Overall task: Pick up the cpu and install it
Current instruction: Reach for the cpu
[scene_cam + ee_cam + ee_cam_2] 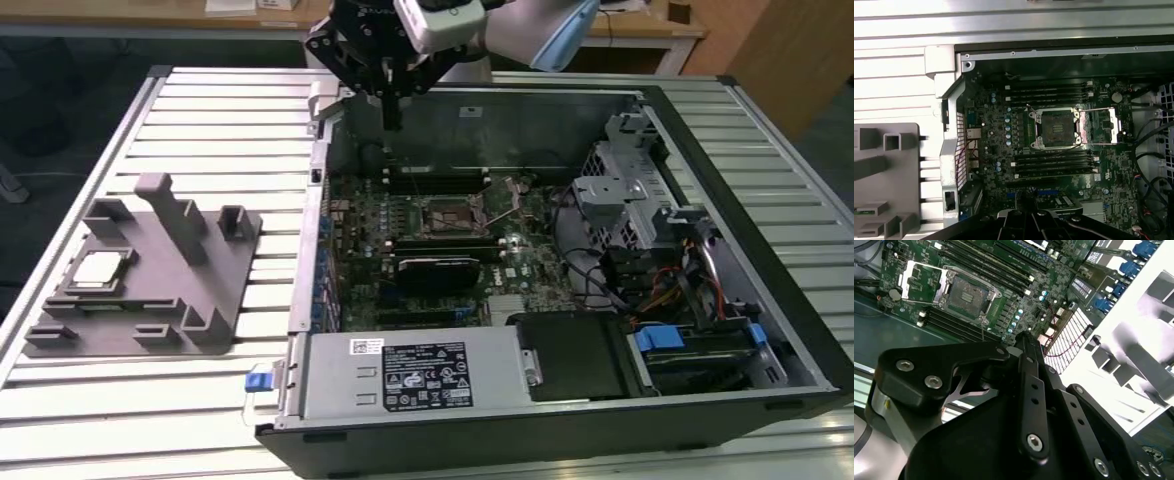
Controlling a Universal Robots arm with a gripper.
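The cpu (100,270) is a small silvery square lying flat in a recess of the grey holder block (147,300), on the exterior view's left. My gripper (391,112) hangs above the far edge of the open computer case (747,150), well away from the cpu, its fingers closed together with nothing between them. In the second wrist view the gripper (1024,337) tapers to one closed tip over the motherboard. The black-framed socket (447,213) (1056,129) (966,295) stands bare, its metal load plate (1099,127) swung open beside it.
The case lies on a slatted metal table (200,110). Memory slots (1054,162) flank the socket. A power supply (414,370), drive cage (621,190) and loose cables (667,290) crowd the case's near and right parts. Upright posts (167,205) rise from the holder block.
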